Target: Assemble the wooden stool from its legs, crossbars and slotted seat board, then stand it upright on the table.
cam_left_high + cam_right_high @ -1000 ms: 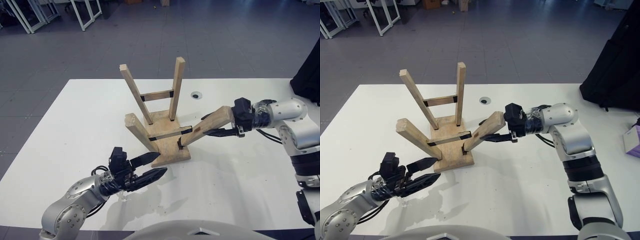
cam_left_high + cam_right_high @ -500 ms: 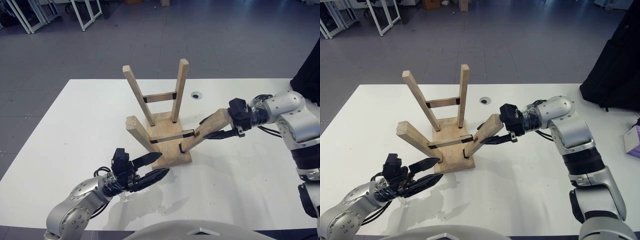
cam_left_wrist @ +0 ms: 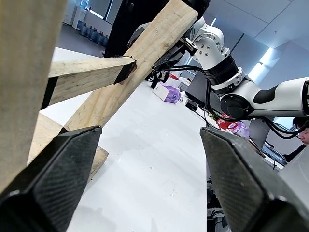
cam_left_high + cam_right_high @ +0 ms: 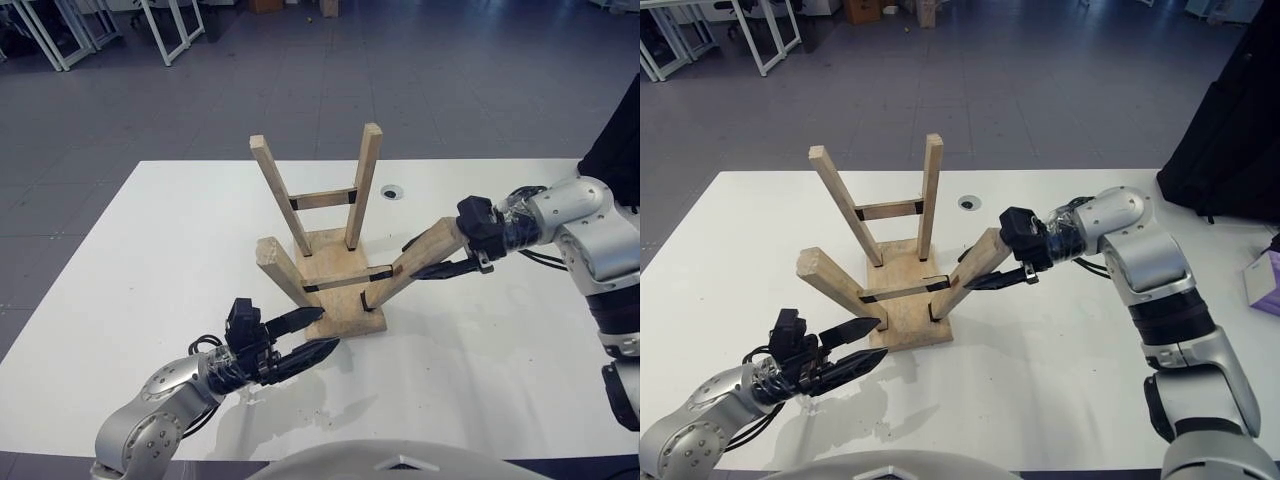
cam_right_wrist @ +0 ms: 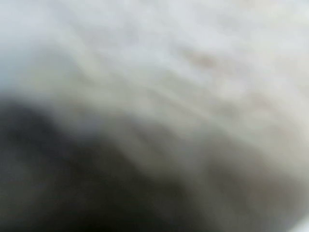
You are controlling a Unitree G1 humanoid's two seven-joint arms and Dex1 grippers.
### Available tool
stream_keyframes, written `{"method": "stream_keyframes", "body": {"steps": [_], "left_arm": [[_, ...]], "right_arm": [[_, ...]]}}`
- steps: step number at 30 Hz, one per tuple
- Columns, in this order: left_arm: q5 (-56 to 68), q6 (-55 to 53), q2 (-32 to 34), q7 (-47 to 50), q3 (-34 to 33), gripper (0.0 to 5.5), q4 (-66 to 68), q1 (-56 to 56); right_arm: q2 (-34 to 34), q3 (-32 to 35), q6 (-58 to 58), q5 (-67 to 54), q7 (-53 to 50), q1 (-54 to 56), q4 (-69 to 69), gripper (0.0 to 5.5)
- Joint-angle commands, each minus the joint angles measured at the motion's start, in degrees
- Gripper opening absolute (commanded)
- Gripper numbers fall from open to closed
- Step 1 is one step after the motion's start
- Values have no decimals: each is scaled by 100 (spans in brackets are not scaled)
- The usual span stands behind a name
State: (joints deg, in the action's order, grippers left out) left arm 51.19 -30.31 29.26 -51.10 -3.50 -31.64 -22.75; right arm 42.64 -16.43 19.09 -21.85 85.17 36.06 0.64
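- Stool [image 4: 330, 265] inverted on counter [image 4: 140, 260], seat board [image 4: 345, 322] down.
- Right pincer [image 4: 436, 256] clamped on splayed leg [image 4: 408, 268]; left pincer [image 4: 322, 330] apart, just beside seat edge.
- Wood: stiff, probably light; joints possibly loose. Grip legs low, near seat.

Back of the table [image 4: 1060, 350], a small round grommet hole [image 4: 968, 202] sits in the white top. Off to the right, a purple box [image 4: 1265, 280] lies at the table's edge, and above it hangs a big black bag [image 4: 1225, 130], cut off by the frame. Grey floor [image 4: 1040, 90] stretches behind. Far left, white metal frames [image 4: 765, 30] stand on it, with a brown box [image 4: 862, 8] near them.
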Motion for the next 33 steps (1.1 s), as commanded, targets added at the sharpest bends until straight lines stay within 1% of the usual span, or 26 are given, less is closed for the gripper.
{"method": "stream_keyframes", "body": {"steps": [1,6,12,16,22,25,27,29,33], "left_arm": [[-119,101,-40,-9,73,378,47,-43],[-164,160,-92,35,151,378,78,-18],[-209,243,-112,21,140,378,120,-5],[463,203,-32,66,-448,378,-294,74],[2138,342,244,212,-1452,378,-1346,485],[3131,581,341,638,-1905,378,-1531,929],[3500,662,394,905,-2086,378,-1426,1141],[3541,584,444,1106,-2057,378,-1215,1240],[2560,252,524,1192,-1376,378,-764,1216]], "right_arm": [[-154,-372,500,259,-154,-29,-22,200],[-225,-493,679,336,-171,187,-90,200],[-113,-633,645,511,-205,101,-325,200],[-41,-630,875,425,-193,68,-381,200],[-7,-675,934,513,-280,51,-373,200],[-9,-696,989,534,-339,65,-408,200],[-18,-708,1023,535,-371,85,-416,200],[-17,-719,1023,538,-383,84,-421,200],[-36,-749,1010,531,-421,38,-458,200]]}}
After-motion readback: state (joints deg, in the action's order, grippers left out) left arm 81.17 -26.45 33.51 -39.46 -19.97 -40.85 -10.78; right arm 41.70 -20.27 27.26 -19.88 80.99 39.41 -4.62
